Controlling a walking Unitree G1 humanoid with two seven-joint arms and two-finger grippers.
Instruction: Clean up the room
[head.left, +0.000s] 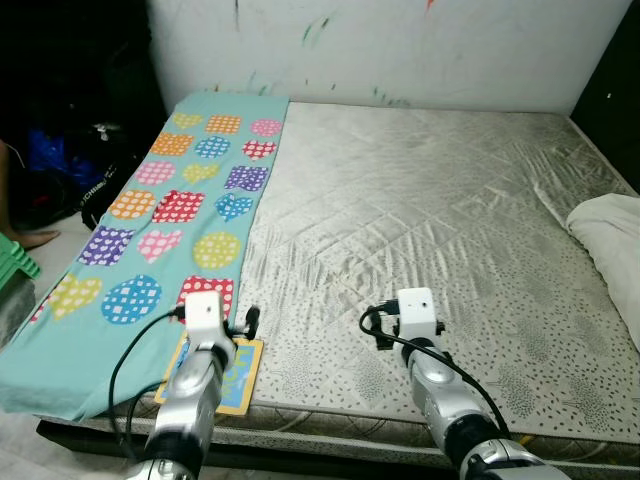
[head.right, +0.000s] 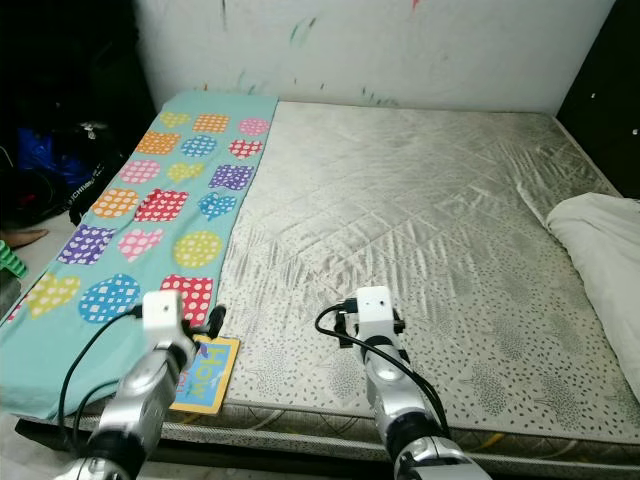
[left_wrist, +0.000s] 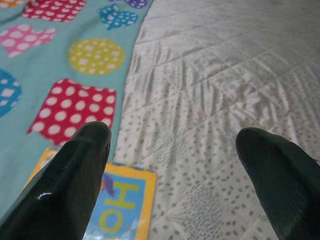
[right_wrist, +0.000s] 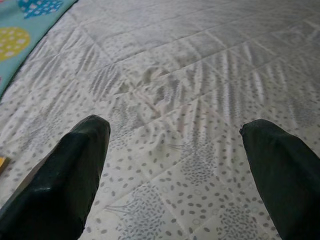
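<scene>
Yellow-bordered blue picture book (head.left: 232, 378): flat at bed's near left edge, partly on teal cloth. Teal cloth (head.left: 160, 230) with dotted coloured hearts, circles, squares: spread along bed's left side, near to far. White bundle (head.left: 612, 240): crumpled, at bed's right edge.

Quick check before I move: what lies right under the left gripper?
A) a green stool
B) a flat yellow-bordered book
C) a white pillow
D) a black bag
B: the left gripper, fingers open, hovers over the yellow-bordered book at the mattress edge.
</scene>
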